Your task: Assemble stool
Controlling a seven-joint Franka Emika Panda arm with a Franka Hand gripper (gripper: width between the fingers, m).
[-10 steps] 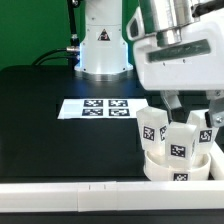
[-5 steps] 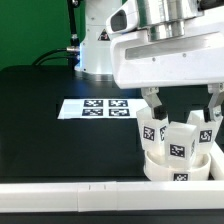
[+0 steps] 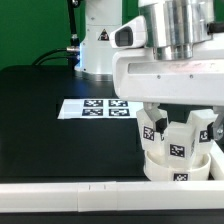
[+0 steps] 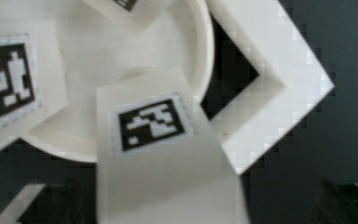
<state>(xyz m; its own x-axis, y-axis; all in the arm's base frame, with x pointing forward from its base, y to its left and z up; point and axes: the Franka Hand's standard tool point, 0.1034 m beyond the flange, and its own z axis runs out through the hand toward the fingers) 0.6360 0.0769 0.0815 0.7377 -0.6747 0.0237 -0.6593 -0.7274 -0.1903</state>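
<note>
Since the earlier frames, our gripper (image 3: 178, 112) has turned above the stool, and its white housing still leaves in view the upper parts of the legs that were visible before. We see no shift in the stool parts themselves.

We locate the stool at the front edge of the black table (image 3: 40, 120), on the exterior view's right. Its round seat (image 3: 178, 167) lies flat with tagged legs (image 3: 180, 140) standing up out of it. We count at least three legs, all seated in the disc, so we judge the assembly largely complete; whether each leg is fully fastened, we cannot tell.

In the wrist view, one tagged leg (image 4: 158, 150) runs across the seat rim (image 4: 202, 60) close under the camera.

The fingers stand wide open and hold no leg.

Our marker board (image 3: 100, 107) lies flat behind the stool, apart from it.
</note>
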